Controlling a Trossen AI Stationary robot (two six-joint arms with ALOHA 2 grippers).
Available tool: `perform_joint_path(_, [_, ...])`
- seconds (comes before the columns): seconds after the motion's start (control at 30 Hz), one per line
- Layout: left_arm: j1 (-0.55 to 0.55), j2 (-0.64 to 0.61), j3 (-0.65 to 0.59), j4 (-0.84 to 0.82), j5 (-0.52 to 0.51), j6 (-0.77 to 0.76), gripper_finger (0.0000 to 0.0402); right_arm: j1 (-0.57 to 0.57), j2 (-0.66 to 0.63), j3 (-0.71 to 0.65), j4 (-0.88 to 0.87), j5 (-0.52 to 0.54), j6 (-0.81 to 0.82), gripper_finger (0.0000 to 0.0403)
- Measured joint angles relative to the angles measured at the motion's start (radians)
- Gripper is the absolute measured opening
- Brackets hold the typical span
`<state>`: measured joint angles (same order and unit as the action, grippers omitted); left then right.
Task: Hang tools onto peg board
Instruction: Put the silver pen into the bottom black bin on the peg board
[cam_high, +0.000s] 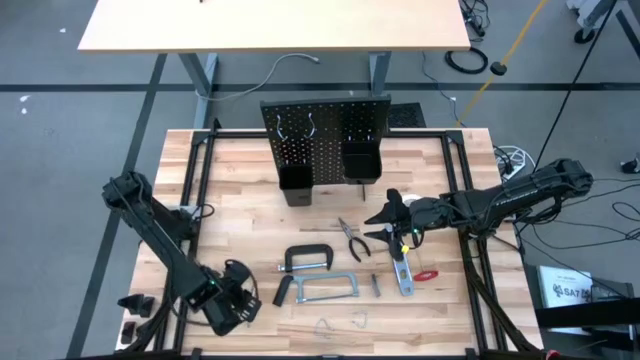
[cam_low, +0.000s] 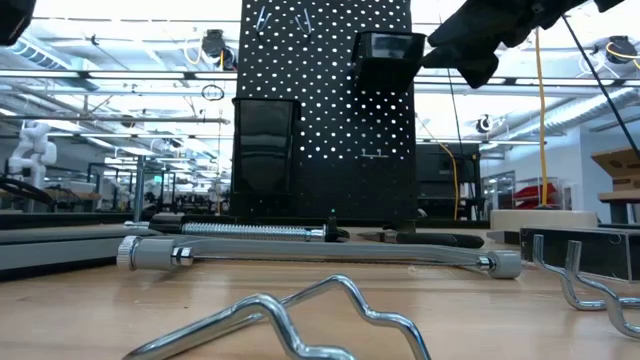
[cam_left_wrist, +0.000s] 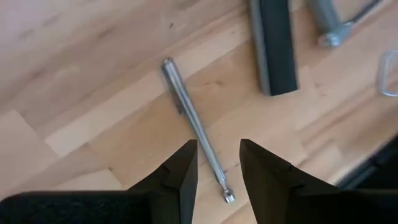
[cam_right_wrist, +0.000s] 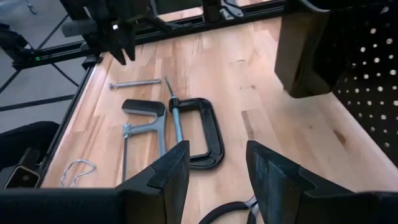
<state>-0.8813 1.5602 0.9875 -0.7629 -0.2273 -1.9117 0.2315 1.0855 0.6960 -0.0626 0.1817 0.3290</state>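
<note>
On pale butcher-block planks (cam_high: 250, 170), upright perforated black metal peg board (cam_high: 325, 135).

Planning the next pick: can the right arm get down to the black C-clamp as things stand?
Probably yes. The right tool is open and empty, and the C-clamp lies flat ahead of it with bare wood between. The hacksaw lies close beside it.

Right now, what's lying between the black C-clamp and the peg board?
Nothing but bare wooden table separates the C-clamp from the peg board, seen from the high view.
</note>
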Motion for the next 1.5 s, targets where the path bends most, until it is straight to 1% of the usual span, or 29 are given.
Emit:
perform_joint_path(0.27, [-0.003,0.118,0.047,0.012,0.021,-0.037,0.0123,0.006,0.000,0.000,-0.008,0.000,0.000,0.0153])
perform_joint_path(0.53, [-0.001,0.176,0.053,-0.016,0.023,-0.047,0.0123,0.006,0.000,0.000,-0.024,0.000,0.000,0.0153])
perform_joint_path(0.7, [0.005,0.211,0.053,0.001,0.036,-0.047,0.0123,0.006,0.000,0.000,-0.024,0.001,0.000,0.0153])
perform_joint_path(0.97, [0.007,0.216,0.053,0.010,0.040,-0.047,0.0123,0.006,0.000,0.000,-0.024,0.001,0.012,0.0153])
perform_joint_path(1.2, [0.014,0.216,0.053,-0.032,0.041,-0.046,0.0123,0.006,0.000,0.000,-0.025,0.001,0.014,0.0153])
perform_joint_path(1.33, [0.024,0.216,0.053,-0.035,0.064,-0.042,0.0123,0.006,0.000,0.000,-0.025,0.001,0.014,0.0153])
perform_joint_path(1.43, [0.030,0.216,0.053,-0.097,0.103,-0.038,0.0123,0.006,0.000,0.000,-0.025,0.001,0.014,0.0153])
perform_joint_path(1.5, [0.030,0.216,0.053,-0.124,0.106,-0.038,0.0123,0.006,0.000,0.000,-0.025,0.001,0.015,0.0153])
